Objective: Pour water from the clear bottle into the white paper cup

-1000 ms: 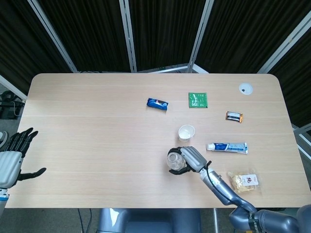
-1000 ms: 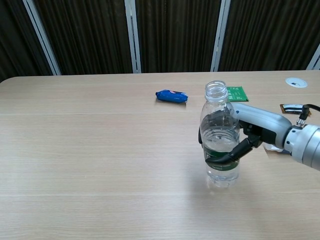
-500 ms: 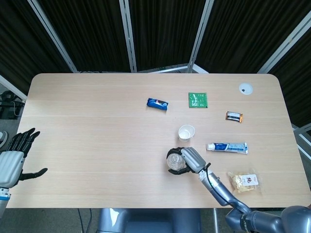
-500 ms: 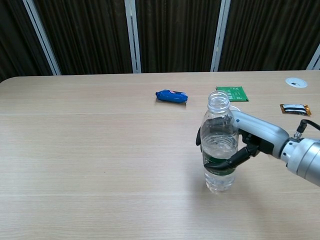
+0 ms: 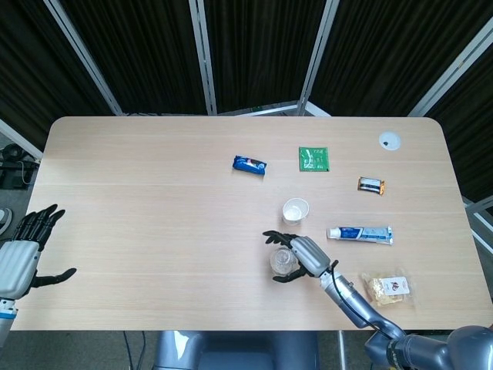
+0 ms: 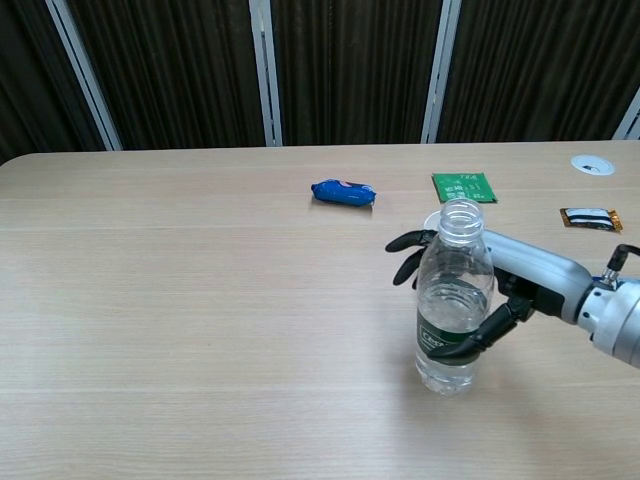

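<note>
The clear bottle point(image 5: 281, 260) point(image 6: 455, 300) stands upright and uncapped on the table, a little over half full of water, with a green label band. My right hand point(image 5: 308, 254) point(image 6: 520, 275) sits beside it on the right. Its fingers point(image 6: 410, 252) reach out straight behind the bottle rather than wrapping it, and the thumb lies against the label. The white paper cup point(image 5: 295, 210) stands just beyond the bottle; in the chest view the bottle and hand mostly hide it. My left hand point(image 5: 19, 258) hovers off the table's left edge, fingers apart and empty.
A blue snack packet point(image 5: 249, 164) point(image 6: 343, 192) and a green sachet point(image 5: 313, 158) point(image 6: 463, 186) lie farther back. A toothpaste tube point(image 5: 360, 233), a dark bar point(image 5: 370, 184) point(image 6: 588, 216) and a snack bag point(image 5: 389, 287) lie to the right. A white disc point(image 5: 389, 139) sits near the far right corner.
The bottle has come down and slightly right, onto the table. My right hand's fingers have uncurled from around it and now stretch out. The left hand has barely moved.
</note>
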Available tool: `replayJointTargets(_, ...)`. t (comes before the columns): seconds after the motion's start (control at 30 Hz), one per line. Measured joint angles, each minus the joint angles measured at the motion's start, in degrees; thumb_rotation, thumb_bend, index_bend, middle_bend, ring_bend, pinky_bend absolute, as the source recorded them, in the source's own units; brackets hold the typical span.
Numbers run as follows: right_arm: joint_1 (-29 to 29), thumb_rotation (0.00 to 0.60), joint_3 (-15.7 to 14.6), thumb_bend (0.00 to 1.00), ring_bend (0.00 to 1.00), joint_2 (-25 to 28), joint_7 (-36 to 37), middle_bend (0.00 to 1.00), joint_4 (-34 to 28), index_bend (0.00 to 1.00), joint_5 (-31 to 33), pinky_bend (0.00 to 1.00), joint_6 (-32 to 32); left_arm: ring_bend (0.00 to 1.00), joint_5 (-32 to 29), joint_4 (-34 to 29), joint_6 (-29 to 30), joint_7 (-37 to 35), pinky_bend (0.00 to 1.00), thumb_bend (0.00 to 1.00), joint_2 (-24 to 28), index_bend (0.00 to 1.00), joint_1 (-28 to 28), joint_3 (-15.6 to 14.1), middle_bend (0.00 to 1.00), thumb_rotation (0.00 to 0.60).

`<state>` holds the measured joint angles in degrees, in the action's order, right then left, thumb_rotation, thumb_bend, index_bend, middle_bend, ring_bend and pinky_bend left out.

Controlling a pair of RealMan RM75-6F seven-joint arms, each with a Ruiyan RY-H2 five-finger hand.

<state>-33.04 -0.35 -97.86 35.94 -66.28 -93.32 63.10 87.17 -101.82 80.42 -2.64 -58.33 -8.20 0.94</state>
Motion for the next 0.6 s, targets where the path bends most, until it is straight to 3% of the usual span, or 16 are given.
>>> replayJointTargets(0.1,0.04,0.600,-0.48,0.00,0.19,0.54,0.26,0.19,0.33,0.07,-0.51,0.23,0.52,0.00,0.11,-0.06,0.04,-0.01,0.00,0.00,0.04,0.02,0.02,-0.07,0.00,0.600)
replayJointTargets(0.2,0.17,0.600,-1.06,0.00,0.10,1.29,1.13,0.09,0.50,0.01,-0.98,0.13,1.09,0.00,0.34,-0.21,0.12,-0.16,0.00,0.00,0.15,0.02,0.03,-0.14,0.00,0.600)
replayJointTargets(0.33,0.37,0.600,-2.37,0.00,0.00,3.52,1.84,0.00,0.04,0.00,-2.17,0.00,1.89,0.00,0.70,-0.34,0.31,-0.48,0.00,0.00,0.33,0.02,0.08,-0.25,0.00,0.600)
replayJointTargets(0.6,1.49,0.600,-5.11,0.00,0.00,11.24,-2.41,0.00,-3.12,0.00,-3.46,0.00,2.81,0.00,3.27,-0.81,1.32,-1.58,0.00,0.00,0.94,0.02,0.41,-1.08,0.00,0.600)
